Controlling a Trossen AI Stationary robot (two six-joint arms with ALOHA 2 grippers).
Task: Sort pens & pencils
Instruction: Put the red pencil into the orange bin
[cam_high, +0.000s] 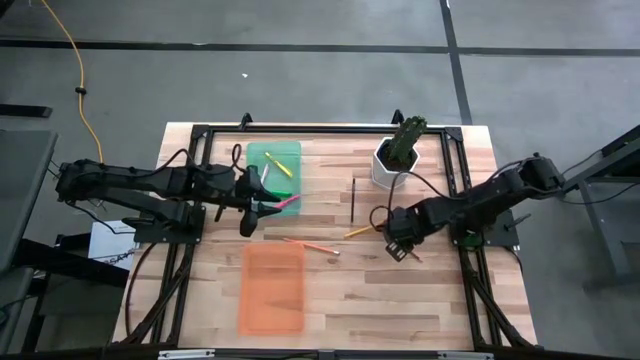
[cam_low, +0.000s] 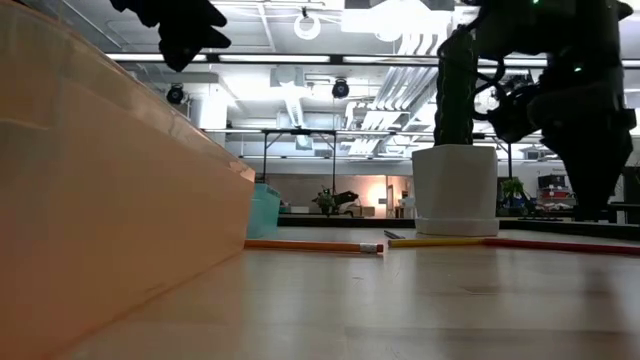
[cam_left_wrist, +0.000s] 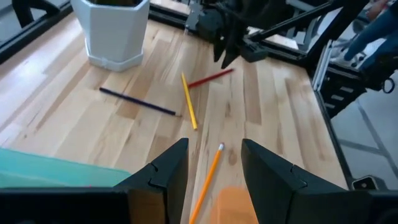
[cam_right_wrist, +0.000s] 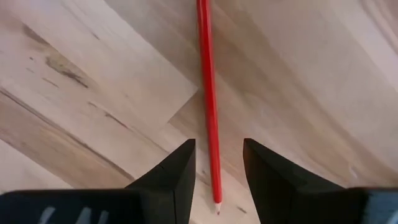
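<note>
Pens in pink (cam_high: 288, 202), green (cam_high: 281, 190), yellow (cam_high: 275, 160) and whitish (cam_high: 265, 172) lie on the green tray (cam_high: 290, 150). On the table lie the dark pencil (cam_high: 353, 198), the yellow pencil (cam_high: 358, 231), the orange pencil (cam_high: 312, 245) and the red pencil (cam_right_wrist: 208, 87). My right gripper (cam_right_wrist: 217, 146) points down, open, over the red pencil's tip end, one finger on either side, not touching. My left gripper (cam_left_wrist: 214, 146) hangs open above the green tray's near left corner, with nothing between its fingers.
An orange tray (cam_high: 272, 290) lies near the table's front edge, its wall (cam_low: 100, 200) filling the low view's left. A white pot (cam_high: 388, 165) with a green plant stands at the back right. A black frame (cam_high: 330, 128) runs round the table's edges.
</note>
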